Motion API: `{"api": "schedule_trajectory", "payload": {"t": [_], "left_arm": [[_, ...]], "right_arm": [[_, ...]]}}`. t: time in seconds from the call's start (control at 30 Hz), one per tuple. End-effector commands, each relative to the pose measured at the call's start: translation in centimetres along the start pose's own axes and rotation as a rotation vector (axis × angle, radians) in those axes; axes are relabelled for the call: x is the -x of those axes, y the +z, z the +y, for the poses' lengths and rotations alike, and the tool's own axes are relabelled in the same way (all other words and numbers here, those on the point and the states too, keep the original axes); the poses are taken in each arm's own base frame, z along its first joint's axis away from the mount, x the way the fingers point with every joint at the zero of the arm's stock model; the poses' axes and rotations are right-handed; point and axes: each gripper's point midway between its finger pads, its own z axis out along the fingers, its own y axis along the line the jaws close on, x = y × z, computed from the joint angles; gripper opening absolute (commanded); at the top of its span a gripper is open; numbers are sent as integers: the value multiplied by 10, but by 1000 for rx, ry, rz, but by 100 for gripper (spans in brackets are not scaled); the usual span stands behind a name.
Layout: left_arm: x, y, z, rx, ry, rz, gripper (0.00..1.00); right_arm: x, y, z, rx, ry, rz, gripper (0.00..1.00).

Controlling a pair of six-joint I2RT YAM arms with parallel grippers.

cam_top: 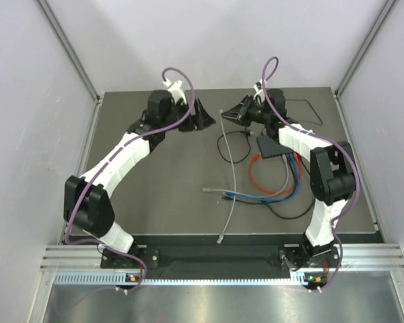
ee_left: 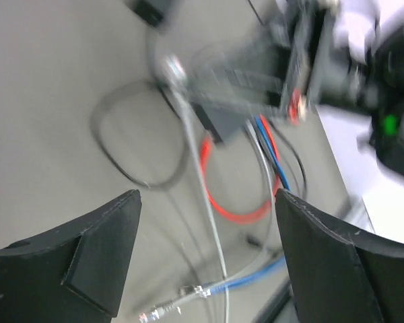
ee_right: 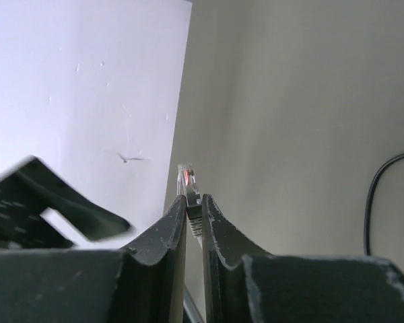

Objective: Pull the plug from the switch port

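The switch is a flat dark grey box at mid right, partly under my right arm, with red and blue cables running from its near edge. It shows blurred in the left wrist view. My right gripper is behind the switch and away from it, shut on the grey cable's plug, whose clear tip sticks out past the fingertips. The grey cable trails toward the front. My left gripper is open and empty beside the right one, raised above the table.
A black cord loops left of the switch, and another thin black cord lies at the back right. Loose grey and blue plugs lie mid-table, also in the left wrist view. White walls enclose the dark mat.
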Motion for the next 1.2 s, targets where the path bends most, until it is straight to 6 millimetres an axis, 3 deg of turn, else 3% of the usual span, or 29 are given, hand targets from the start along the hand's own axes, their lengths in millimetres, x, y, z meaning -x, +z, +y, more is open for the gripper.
{"api": "schedule_trajectory", "payload": {"t": [0.0, 0.03, 0.23, 0.4, 0.43, 0.57, 0.6, 0.67, 0.7, 0.73, 0.77, 0.8, 0.83, 0.87, 0.9, 0.93, 1.0, 1.03, 1.17], "left_arm": [[-46, 11, -27, -267, 48, 98, 86], [-63, 14, -27, -271, 45, 127, 86], [-99, 46, -9, -182, 32, 206, 85], [-101, 67, -17, -218, -10, 203, 81], [-110, 74, -11, -197, -42, 232, 79], [-120, 89, 4, -140, -79, 286, 46], [-120, 90, 5, -138, -77, 287, 27], [-121, 87, 14, -90, -74, 298, 3], [-119, 86, 19, -61, -68, 295, 0], [-103, 84, 23, -31, -33, 263, 0], [-110, 75, 43, 81, -45, 311, 0], [-106, 71, 54, 134, -34, 320, 0], [-85, 67, 63, 166, 10, 304, 0], [-76, 62, 79, 248, 36, 299, 0], [-86, 50, 96, 326, 33, 374, 0], [-63, 45, 104, 348, 73, 350, 0], [-58, 33, 129, 437, 83, 386, 0], [-45, 28, 140, 458, 96, 371, 0], [-35, 11, 179, 601, 80, 389, 0]], "right_arm": [[23, 3, 45, 101, -24, -65, 0], [22, 2, 46, 99, -20, -63, 0], [6, -7, 62, 112, 6, -36, 0], [-8, -15, 71, 111, 17, -34, 0], [-12, -15, 68, 104, 28, -28, 0], [-14, -21, 73, 104, 45, -41, 0], [-14, -23, 73, 94, 42, -43, 0], [-10, -24, 69, 54, 44, -47, 1], [-8, -25, 63, 24, 20, -48, 6], [-6, -29, 51, -59, 41, -29, 12], [-1, -31, 37, -130, -10, -39, 27], [2, -34, 21, -201, -15, -27, 34], [9, -45, 12, -277, -16, -18, 44], [15, -52, -1, -336, -64, -18, 46], [19, -58, -12, -382, -70, -13, 48], [34, -69, -21, -423, -67, -38, 50], [35, -87, -39, -488, -53, -18, 51], [38, -97, -50, -511, -38, -23, 51], [23, -115, -70, -548, -63, 66, 51]]}}
